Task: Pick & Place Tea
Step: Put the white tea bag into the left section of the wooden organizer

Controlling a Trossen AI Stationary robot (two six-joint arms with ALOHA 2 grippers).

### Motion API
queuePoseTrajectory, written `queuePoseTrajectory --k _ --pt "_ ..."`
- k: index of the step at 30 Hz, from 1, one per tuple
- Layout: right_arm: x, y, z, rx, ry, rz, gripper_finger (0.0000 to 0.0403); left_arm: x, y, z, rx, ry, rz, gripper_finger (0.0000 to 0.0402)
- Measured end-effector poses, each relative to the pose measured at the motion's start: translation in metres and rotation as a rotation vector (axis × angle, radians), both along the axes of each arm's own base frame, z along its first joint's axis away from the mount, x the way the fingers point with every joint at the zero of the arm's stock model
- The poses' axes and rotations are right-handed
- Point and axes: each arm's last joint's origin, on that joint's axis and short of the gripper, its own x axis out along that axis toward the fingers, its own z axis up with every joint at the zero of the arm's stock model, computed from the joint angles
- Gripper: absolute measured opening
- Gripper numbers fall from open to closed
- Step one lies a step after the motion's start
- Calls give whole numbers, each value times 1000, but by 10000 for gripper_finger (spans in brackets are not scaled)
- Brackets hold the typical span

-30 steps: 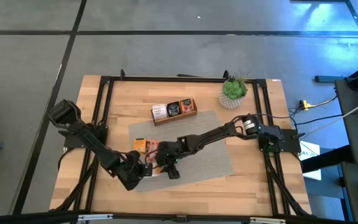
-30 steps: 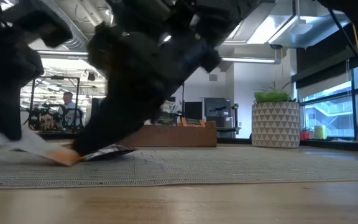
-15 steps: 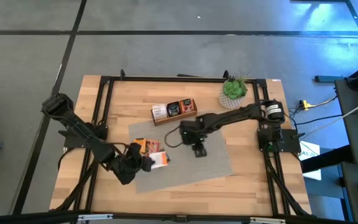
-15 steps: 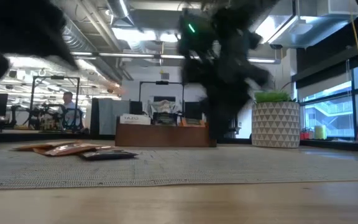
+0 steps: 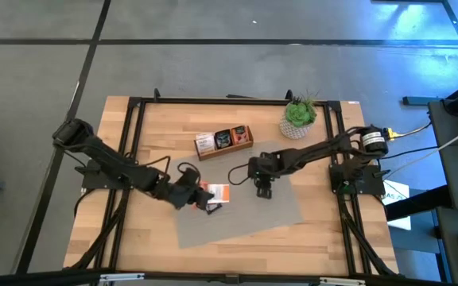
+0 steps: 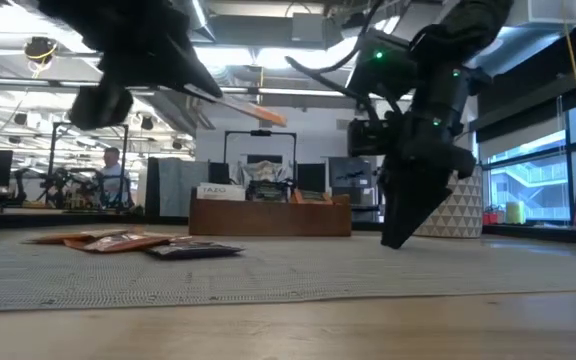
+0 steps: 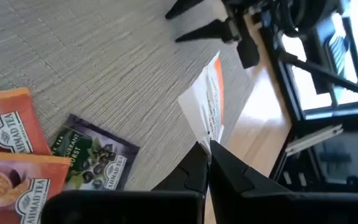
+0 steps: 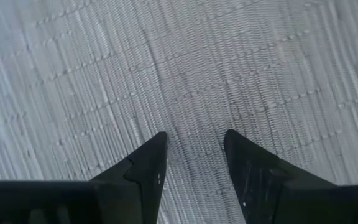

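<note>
1. Left claw (image 7: 205, 163), centre-left of high view, pinched tight on a white-orange tea sachet (image 7: 207, 102), held up off the grey mat (image 5: 237, 208).
2. Right claw (image 8: 194, 167), mid frame in high view, fingers apart, empty, just above mat.
3. Loose sachets (image 5: 213, 195) on mat by left claw: two orange (image 7: 8, 162), one dark (image 7: 92, 160).
4. Wooden tray (image 5: 223, 141) w/ more sachets, upper centre of desk (image 5: 149, 135); potted plant (image 5: 299, 117) to its right.
</note>
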Motion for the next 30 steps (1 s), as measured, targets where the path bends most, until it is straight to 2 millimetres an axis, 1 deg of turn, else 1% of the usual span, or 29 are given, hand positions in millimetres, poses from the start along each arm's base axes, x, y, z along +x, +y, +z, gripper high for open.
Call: queuePoseTrajectory --k 5,7,9,13,16,18,20,24,27,30 --pt "3 23 0 49 -57 -78 166 6 13 0 -15 25 -48 3" --pt "5 32 0 88 -85 -80 166 8 15 0 -23 26 -72 3" --pt "6 40 1 89 -108 -63 166 9 17 1 -29 18 -92 3" --pt "7 44 3 55 -128 -81 166 10 21 3 0 8 -108 3" --pt "9 44 12 64 -138 -68 166 9 26 9 46 -6 -134 3" --pt "9 42 27 65 -158 -17 166 7 30 14 79 -8 -175 3" --pt "12 40 53 80 -224 57 166 5 35 20 111 -23 -235 3" --pt "7 28 98 84 -237 180 166 3 46 29 171 -50 -304 3" --pt "4 19 140 46 -319 228 166 6 52 38 227 13 -366 3" --pt "2 10 172 11 -387 257 166 11 58 52 287 125 -450 3"
